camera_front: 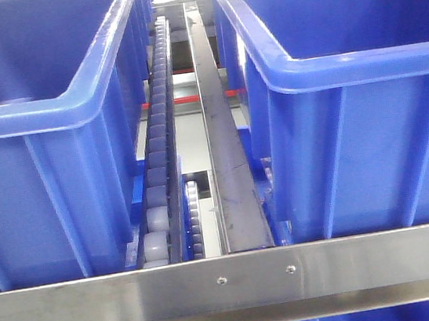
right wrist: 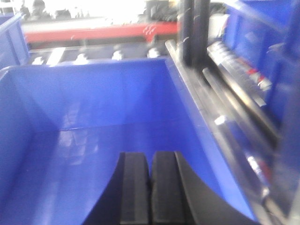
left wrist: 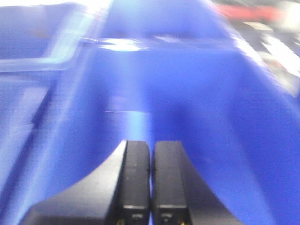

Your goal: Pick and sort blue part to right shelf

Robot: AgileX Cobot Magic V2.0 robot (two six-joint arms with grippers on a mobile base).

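Both grippers, left & right, are seen w/ jaws pressed together, nothing pinched, each poised over a blue bin, prob. for searching. No blue part is visible anywhere. The front view shows the steel rail, then the roller track betw. bins.

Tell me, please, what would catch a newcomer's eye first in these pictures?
Two big blue bins, the left bin and the right bin, fill the front view, with a roller track and a dark metal rail between them. A steel bar runs across the bottom. In each wrist view a black claw, left claw and right claw, sits shut over a blue bin.
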